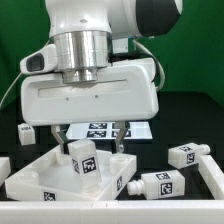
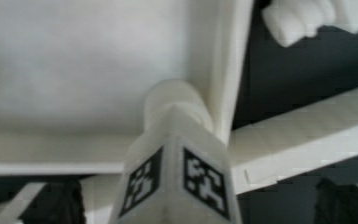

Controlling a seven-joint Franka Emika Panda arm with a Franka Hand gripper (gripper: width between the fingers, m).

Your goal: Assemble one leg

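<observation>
End effector (image 1: 91, 136) open above leg (image 1: 83, 161) upright in tabletop (image 1: 40, 172).

The marker board (image 1: 112, 129) lies flat on the black table (image 1: 170, 132).

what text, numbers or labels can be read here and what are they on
No words, brands or numbers are readable in either view.
Only black-and-white square tags, patterns and not text: on the leg standing in the tabletop, on loose legs and, and on the marker board.
</observation>
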